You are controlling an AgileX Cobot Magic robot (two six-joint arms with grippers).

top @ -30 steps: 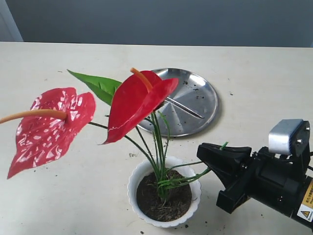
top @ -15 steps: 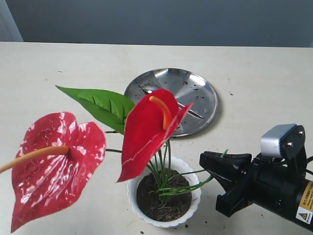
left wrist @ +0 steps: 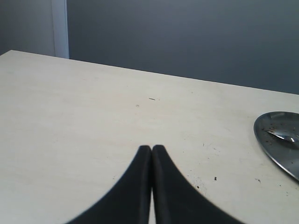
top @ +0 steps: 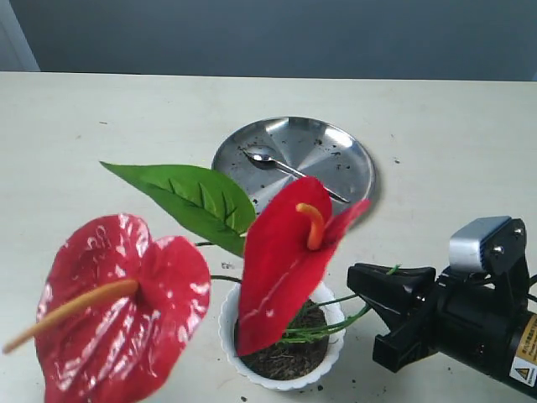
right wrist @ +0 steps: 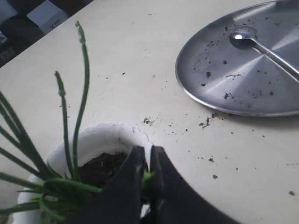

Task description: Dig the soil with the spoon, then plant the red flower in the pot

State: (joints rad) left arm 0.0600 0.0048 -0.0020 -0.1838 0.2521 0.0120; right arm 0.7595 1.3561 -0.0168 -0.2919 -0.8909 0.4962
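**Exterior view:** We see the red flower (top: pixel 285 252) standing in the white pot (top: pixel 225 319), its stems set in the soil (top: pixel 285 359) and its blooms leaning left. The right gripper (top: pixel 357 275) sits just beside the pot's right rim, with a green stem at its tip. Behind them, the spoon (top: pixel 289 170) lies on the steel plate (top: pixel 344 151) on the desk (top: pixel 92 109).

**Left wrist view:** We find the left gripper (left wrist: pixel 152 150) above the desk, its jaws pressed flat together.

**Right wrist view:** The right gripper is pinched tight on a thin green stem of the flower, at the pot's rim.
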